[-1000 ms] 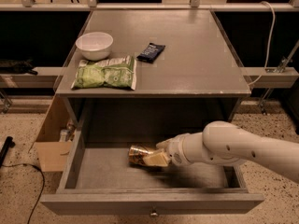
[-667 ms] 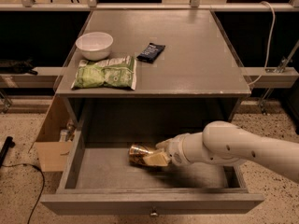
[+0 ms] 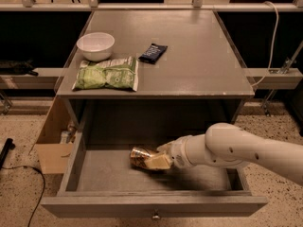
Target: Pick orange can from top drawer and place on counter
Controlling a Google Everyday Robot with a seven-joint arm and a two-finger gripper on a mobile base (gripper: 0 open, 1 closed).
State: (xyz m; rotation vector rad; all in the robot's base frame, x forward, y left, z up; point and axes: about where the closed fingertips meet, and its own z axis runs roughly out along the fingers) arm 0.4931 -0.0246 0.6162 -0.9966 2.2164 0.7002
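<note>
The orange can (image 3: pixel 138 156) lies on its side on the floor of the open top drawer (image 3: pixel 99 174), near the middle. My gripper (image 3: pixel 156 159) reaches in from the right on a white arm and its pale fingers (image 3: pixel 158 162) are closed around the can's right end. The can rests low, at the drawer floor. The grey counter (image 3: pixel 189 56) sits above the drawer. The drawer's small knob (image 3: pixel 154 216) shows at the front centre.
On the counter stand a white bowl (image 3: pixel 95 45), a green snack bag (image 3: pixel 107 74) and a dark blue snack bar (image 3: pixel 153 52), all on the left half. A cardboard box (image 3: pixel 54 141) stands left of the cabinet. A cable (image 3: pixel 271 41) hangs at the right.
</note>
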